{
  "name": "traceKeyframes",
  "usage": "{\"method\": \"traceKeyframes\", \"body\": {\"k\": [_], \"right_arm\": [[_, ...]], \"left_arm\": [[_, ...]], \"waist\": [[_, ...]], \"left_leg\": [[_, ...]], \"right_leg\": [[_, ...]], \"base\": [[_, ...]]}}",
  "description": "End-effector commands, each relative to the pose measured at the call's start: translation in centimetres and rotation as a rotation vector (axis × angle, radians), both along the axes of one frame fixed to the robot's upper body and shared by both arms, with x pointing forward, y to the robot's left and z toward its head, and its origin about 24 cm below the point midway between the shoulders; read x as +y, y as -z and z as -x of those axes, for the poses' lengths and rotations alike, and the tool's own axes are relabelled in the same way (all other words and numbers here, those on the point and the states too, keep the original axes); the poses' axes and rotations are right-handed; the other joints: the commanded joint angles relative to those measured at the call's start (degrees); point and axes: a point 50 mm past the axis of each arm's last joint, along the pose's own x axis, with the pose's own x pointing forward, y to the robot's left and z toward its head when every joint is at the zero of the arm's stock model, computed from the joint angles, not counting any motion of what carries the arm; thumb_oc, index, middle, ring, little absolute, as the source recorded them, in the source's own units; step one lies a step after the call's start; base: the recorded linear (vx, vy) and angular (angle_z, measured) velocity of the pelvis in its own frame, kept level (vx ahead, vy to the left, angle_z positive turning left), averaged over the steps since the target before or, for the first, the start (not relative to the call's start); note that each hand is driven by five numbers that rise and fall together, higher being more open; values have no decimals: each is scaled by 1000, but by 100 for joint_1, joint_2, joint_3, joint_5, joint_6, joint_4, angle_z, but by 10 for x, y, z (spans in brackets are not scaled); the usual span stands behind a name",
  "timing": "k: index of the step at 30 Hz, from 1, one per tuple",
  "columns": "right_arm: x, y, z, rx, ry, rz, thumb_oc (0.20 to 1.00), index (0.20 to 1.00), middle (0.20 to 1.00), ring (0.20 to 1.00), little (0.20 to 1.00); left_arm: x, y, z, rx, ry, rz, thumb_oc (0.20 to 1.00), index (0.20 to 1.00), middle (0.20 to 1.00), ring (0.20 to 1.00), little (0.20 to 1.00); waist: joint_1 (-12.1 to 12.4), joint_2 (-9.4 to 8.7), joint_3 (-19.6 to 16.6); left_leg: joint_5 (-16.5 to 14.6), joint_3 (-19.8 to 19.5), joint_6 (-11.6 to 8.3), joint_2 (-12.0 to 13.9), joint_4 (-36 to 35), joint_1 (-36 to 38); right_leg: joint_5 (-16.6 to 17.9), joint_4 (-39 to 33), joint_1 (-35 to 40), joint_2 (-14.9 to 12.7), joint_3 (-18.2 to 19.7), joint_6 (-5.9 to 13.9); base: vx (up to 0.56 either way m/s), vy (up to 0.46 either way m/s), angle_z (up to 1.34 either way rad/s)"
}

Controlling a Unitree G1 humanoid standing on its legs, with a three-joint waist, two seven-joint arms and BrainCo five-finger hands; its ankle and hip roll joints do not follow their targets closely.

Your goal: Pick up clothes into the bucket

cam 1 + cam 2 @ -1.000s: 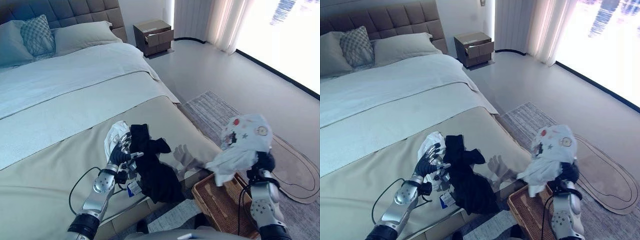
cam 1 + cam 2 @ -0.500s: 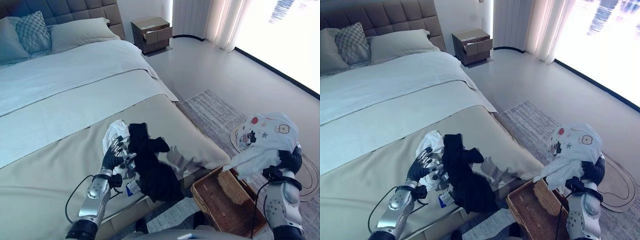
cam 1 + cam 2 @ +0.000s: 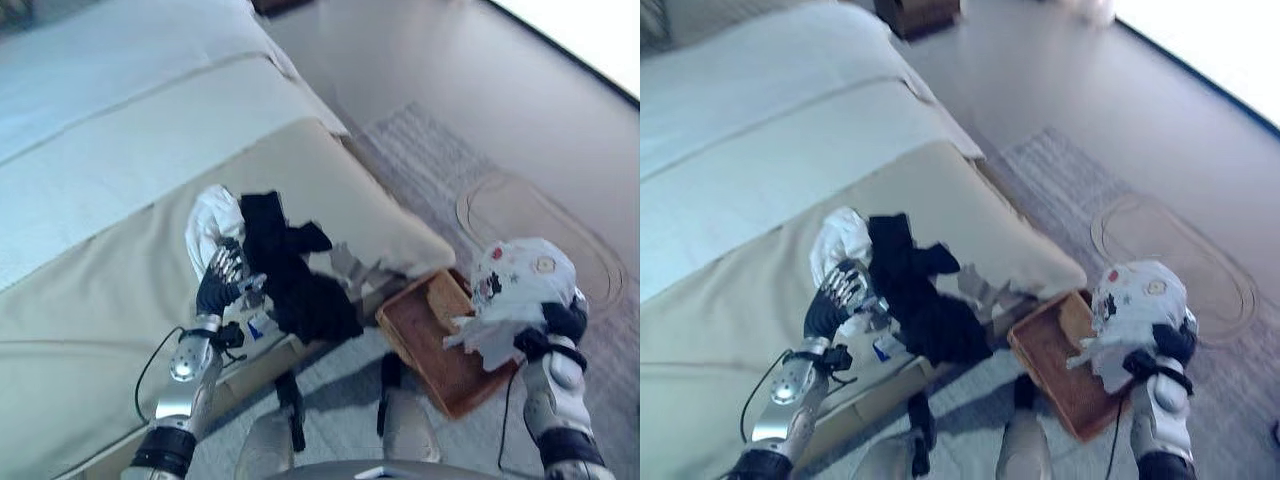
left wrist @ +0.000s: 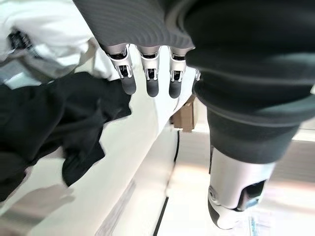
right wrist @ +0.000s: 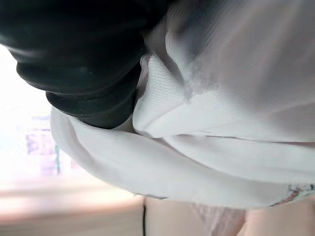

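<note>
The right hand (image 3: 560, 325) is raised at the lower right of the head views, and a white patterned garment (image 3: 520, 290) is bunched over it. In the right wrist view the white ribbed fabric (image 5: 221, 113) lies pressed against the hand's dark cover. The fingers are buried in the cloth and closed on it. The garment hangs above the near right corner of the wicker basket (image 3: 425, 345) and partly covers that corner from the camera's angle. No part of the garment can be confirmed as touching the basket.

The basket is brown and rectangular. It stands on the floor just beside the foot corner of the bed (image 3: 120, 300), on a grey rug (image 3: 440, 160).

The left hand (image 3: 222, 285) is held over the near part of the bed. Its fingers (image 4: 150, 78) are extended and relaxed and grip nothing. In the left wrist view, the dark fingertips point past the clothes pile and stand clear of the cloth.

Just beyond the left hand lies a black garment (image 3: 295, 280). It is spread across the beige bed cover (image 3: 90, 320) and reaches the edge of the mattress, where part of it drapes over. A white garment (image 3: 210, 215) lies crumpled against the far left side of the black one, touching it. A small tag (image 3: 257, 327) shows at the near edge of the pile.

Farther up the bed, a pale blue-white sheet (image 3: 120, 120) covers the mattress. On the floor beyond the basket, a light oval mat (image 3: 530, 225) lies partly on the rug.
</note>
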Motion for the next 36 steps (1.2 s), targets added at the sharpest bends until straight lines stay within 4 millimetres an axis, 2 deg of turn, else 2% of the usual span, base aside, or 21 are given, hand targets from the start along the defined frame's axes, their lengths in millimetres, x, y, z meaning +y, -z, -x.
{"method": "traceKeyframes", "body": {"k": [1,5,10,15,16,17,18,19,25,29,36], "right_arm": [[-7,-44,-12,-153,-4,140,200,200,200,200,200],[-6,-58,-24,-198,18,155,200,200,200,200,200],[-6,-64,-30,-222,43,159,200,200,200,200,200],[-9,-66,-39,-202,61,166,200,200,200,200,200],[-8,-67,-44,-185,60,176,200,200,200,200,200],[-9,-68,-44,-188,60,178,200,200,200,200,200],[-9,-70,-48,-181,55,185,200,200,200,200,200],[-9,-73,-51,-176,51,197,200,200,200,200,200],[-14,-84,-71,-57,13,355,200,200,200,200,200],[-16,-82,-82,74,-16,461,200,200,200,200,200],[-26,-69,-90,225,48,403,200,200,200,200,200]], "left_arm": [[9,-32,-1,-178,-48,26,1000,1000,1000,1000,1000],[4,-55,-4,-283,-52,50,1000,1000,1000,1000,1000],[-1,-79,-5,-394,-71,62,1000,1000,1000,1000,1000],[-6,-92,-6,-452,-56,105,1000,1000,1000,1000,1000],[-8,-93,-5,-461,-53,134,1000,1000,1000,1000,1000],[-8,-94,-6,-464,-53,137,1000,1000,1000,1000,1000],[-10,-96,-5,-471,-45,150,1000,1000,1000,1000,1000],[-11,-95,-5,-469,-41,160,1000,1000,1000,1000,1000],[-16,-98,-3,-478,-6,177,1000,1000,1000,1000,1000],[-22,-102,-3,-494,21,188,1000,1000,1000,1000,1000],[-27,-111,-4,-522,32,193,1000,1000,1000,1000,1000]], "waist": [[0,-89,-117],[27,25,54],[39,185,202],[82,300,263],[121,370,277],[105,363,285],[125,396,302],[165,439,296],[279,559,375],[369,611,420],[472,689,428]], "left_leg": [[-765,-150,22,208,1393,-572],[-1026,-182,20,355,2087,-1322],[-1131,-204,37,383,2694,-2217],[-1184,-257,57,375,2998,-2724],[-1334,-299,21,392,3117,-2847],[-1227,-256,59,390,3141,-2948],[-1254,-272,67,385,3231,-3077],[-1447,-315,20,401,3334,-3106],[-1504,-331,51,394,3673,-3702],[-1562,-347,89,375,3843,-3954],[-1607,-312,131,342,3955,-4135]], "right_leg": [[-147,649,-324,-175,4,11],[-440,1412,-1182,-78,196,-96],[-638,2096,-2165,-19,392,-204],[-744,2447,-2703,22,497,-270],[-909,2619,-2865,54,545,-257],[-795,2601,-2950,33,536,-293],[-823,2713,-3092,48,563,-305],[-1024,2877,-3161,89,604,-279],[-1084,3233,-3775,94,712,-314],[-1127,3446,-4053,79,758,-328],[-1186,3629,-4293,47,813,-342]], "base": [[-142,-43,-13],[-140,-43,-9],[-103,-20,-6],[-51,-14,0],[-55,-9,-3],[-37,-4,-2],[0,0,0],[53,-9,2],[-19,-10,0],[-7,5,3],[13,13,2]]}}
